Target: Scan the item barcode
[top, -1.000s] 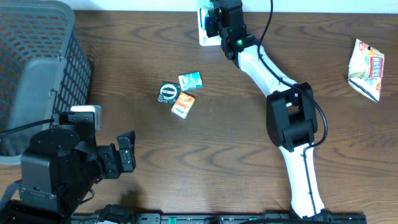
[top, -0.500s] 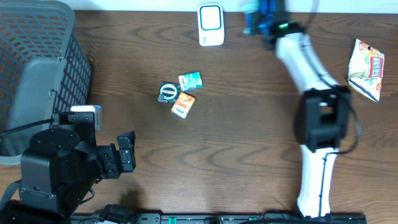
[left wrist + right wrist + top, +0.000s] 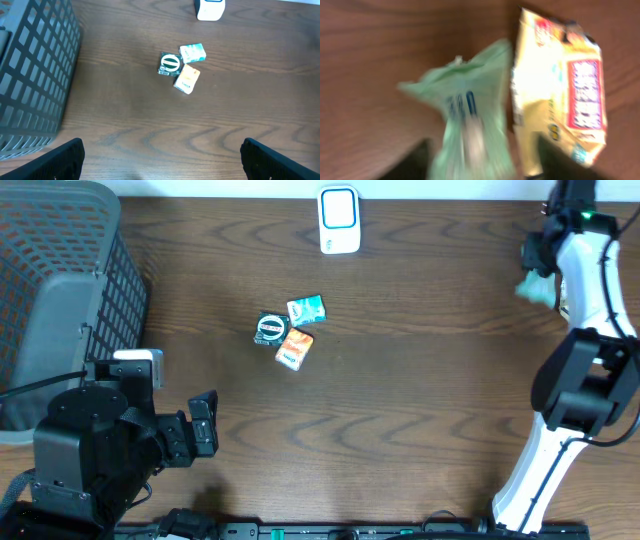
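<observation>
Right gripper (image 3: 481,157): jaws apart, holding nothing firmly that I can make out. Pale green packet (image 3: 470,115) sits between the fingers (image 3: 417,160), motion-blurred, crinkled, with blue print down its middle. Contact unclear. It shows lower centre of the wrist view, just left of a yellow snack bag (image 3: 560,85).

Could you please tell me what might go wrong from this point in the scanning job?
1. The pale green plastic packet is blurred between the right gripper's spread fingers, right beside the yellow snack bag; it may land on that bag or tumble somewhere unintended.
2. The teal packet, orange packet and dark round-labelled packet lie bunched together; picking one could nudge the others.
</observation>
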{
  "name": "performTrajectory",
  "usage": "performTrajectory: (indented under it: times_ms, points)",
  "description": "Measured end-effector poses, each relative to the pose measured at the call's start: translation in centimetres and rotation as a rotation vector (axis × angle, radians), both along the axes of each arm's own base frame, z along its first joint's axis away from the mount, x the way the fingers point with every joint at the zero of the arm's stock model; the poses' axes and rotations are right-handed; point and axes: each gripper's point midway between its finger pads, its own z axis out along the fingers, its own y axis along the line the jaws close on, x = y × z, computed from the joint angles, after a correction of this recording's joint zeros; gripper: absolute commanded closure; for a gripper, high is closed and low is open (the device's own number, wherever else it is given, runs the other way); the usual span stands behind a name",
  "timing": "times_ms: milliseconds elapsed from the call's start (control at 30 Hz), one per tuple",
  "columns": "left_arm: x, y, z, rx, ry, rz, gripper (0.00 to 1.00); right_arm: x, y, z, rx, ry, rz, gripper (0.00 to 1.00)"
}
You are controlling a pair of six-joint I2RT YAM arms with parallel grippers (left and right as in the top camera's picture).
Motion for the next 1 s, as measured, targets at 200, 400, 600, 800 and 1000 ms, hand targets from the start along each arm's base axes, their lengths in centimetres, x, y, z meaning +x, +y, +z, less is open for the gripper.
performTrajectory:
  times_ms: [200,400,600,800,1000]
  points:
    - [0.0,0.0,0.0,0.000,0.000,0.000,0.03,-1.7,-1.3,-0.9,0.077,0.041,-0.023,0.01]
    - [0.0,0.0,0.0,0.000,0.000,0.000,0.02,-0.9,3.3,-1.4,0.270,0.022,0.082,0.01]
    - [0.0,0.0,0.0,0.000,0.000,0.000,0.02,0.5,13.1,-0.1,0.635,-0.046,0.302,0.01]
    - [0.0,0.0,0.0,0.000,0.000,0.000,0.02,-0.2,20.9,2.3,0.916,-0.062,0.472,0.01]
    - [0.0,0.0,0.0,0.000,0.000,0.000,0.02,-3.8,28.9,2.9,1.061,0.084,0.580,0.01]
